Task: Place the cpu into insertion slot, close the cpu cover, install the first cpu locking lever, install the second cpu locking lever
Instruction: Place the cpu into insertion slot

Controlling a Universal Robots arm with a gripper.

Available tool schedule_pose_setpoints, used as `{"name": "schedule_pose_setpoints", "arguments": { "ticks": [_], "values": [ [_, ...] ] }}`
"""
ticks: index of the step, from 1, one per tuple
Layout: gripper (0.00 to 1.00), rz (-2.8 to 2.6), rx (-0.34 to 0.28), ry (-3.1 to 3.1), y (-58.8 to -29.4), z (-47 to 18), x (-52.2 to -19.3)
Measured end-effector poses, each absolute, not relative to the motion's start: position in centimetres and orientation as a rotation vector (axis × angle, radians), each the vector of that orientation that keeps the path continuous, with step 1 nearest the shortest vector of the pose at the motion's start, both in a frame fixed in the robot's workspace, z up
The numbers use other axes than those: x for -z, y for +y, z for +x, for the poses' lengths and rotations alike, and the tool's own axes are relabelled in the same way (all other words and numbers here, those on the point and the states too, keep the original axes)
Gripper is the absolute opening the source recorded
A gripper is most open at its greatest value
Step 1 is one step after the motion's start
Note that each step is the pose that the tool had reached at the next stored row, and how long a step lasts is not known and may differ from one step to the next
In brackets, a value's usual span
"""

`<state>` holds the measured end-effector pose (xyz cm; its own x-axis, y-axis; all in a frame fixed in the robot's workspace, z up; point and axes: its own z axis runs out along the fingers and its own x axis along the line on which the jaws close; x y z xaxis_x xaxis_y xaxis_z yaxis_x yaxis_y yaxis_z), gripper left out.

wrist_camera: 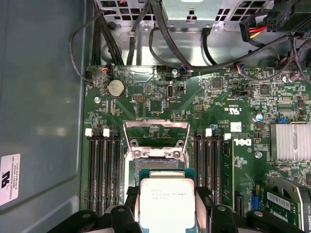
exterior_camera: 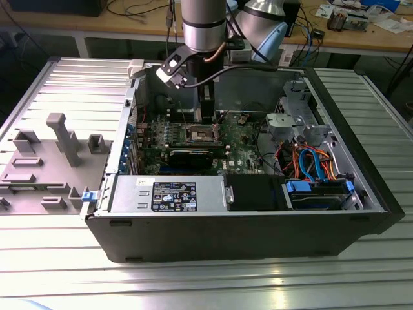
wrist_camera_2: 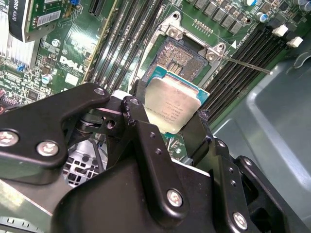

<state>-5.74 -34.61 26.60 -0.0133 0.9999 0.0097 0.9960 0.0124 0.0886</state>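
Hovering just above the socket [wrist_camera_2: 177,56], the chip [wrist_camera_2: 171,104] is clamped by opposite edges in the gripper [wrist_camera: 167,196], seemingly to be kept level over the pins; the cover [wrist_camera: 156,153] is tilted up.

A ribbed, silvery metal surface [exterior_camera: 206,284] runs across the exterior view, its grooves catching soft glare from above near the front edge. Behind it stands a light wooden workbench [exterior_camera: 58,22] on a white leg [exterior_camera: 81,45]. It is strewn with dark cables [exterior_camera: 139,9] and, at the exterior view's right, what may be papers [exterior_camera: 392,24]. Beneath the workbench lies shadow.
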Motion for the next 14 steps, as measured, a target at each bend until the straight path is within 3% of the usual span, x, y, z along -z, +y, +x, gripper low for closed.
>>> {"name": "schedule_pose_setpoints", "arguments": {
  "ticks": [14],
  "values": [
    [0.54,2.167,-0.108,2.195,-34.61,-5.74,-25.93]
  ]
}}
